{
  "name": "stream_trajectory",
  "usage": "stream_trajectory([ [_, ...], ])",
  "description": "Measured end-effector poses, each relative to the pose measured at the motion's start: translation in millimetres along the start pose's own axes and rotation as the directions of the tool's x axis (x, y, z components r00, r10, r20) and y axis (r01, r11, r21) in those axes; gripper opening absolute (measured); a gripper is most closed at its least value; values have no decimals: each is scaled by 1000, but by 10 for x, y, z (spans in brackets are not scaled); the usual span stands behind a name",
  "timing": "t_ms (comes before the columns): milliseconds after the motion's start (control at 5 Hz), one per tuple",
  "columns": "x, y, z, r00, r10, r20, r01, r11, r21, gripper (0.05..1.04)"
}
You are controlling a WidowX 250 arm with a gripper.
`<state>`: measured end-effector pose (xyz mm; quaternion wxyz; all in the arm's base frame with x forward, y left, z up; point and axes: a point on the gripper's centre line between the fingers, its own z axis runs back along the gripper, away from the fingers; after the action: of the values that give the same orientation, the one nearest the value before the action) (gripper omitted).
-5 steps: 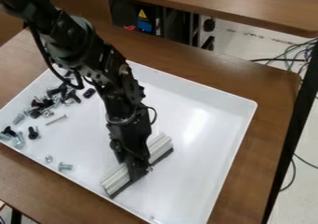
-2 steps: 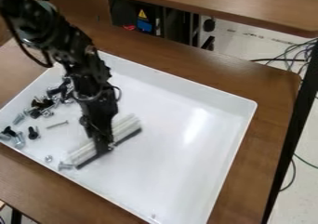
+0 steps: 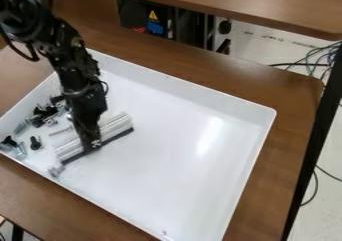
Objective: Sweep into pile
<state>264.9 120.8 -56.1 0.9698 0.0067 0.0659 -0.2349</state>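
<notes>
The black gripper (image 3: 91, 144) is low over the left part of the white tray (image 3: 194, 185), shut on a sweeper (image 3: 117, 126), a pale ribbed bar with a dark lower edge that lies diagonally on the tray floor. Left of the bar are loose bolts and screws: a dark cluster (image 3: 41, 116), a black screw (image 3: 35, 143) and silver bolts (image 3: 21, 150) by the tray's left wall. A thin screw (image 3: 61, 131) lies just behind the bar's left part. Silver hardware (image 3: 56, 170) touches or nearly touches the bar's near-left end.
The tray's raised rim surrounds the work, on a brown wooden table (image 3: 287, 135). A tiny piece (image 3: 164, 232) sits by the tray's near edge. Behind stand a second wooden surface (image 3: 267, 10) and a dark cabinet; cables (image 3: 314, 60) hang at the right.
The gripper and sweeper have moved left across the tray, toward the hardware. The silver bolt near the front-left edge has shifted left to the other small piece.
</notes>
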Motion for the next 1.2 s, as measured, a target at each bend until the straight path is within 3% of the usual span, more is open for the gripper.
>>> stream_trajectory([
  [400, -138, 258, -6, 992, -124, -21, 124, 992, 8, 354],
  [800, -196, 334, -24, 973, -231, 11, 231, 973, 11, 354],
  [1000, -127, 573, 45, 971, -233, -47, 233, 972, -3, 354],
  [1200, 172, 779, 132, 978, -201, 48, 202, 979, -2, 354],
])
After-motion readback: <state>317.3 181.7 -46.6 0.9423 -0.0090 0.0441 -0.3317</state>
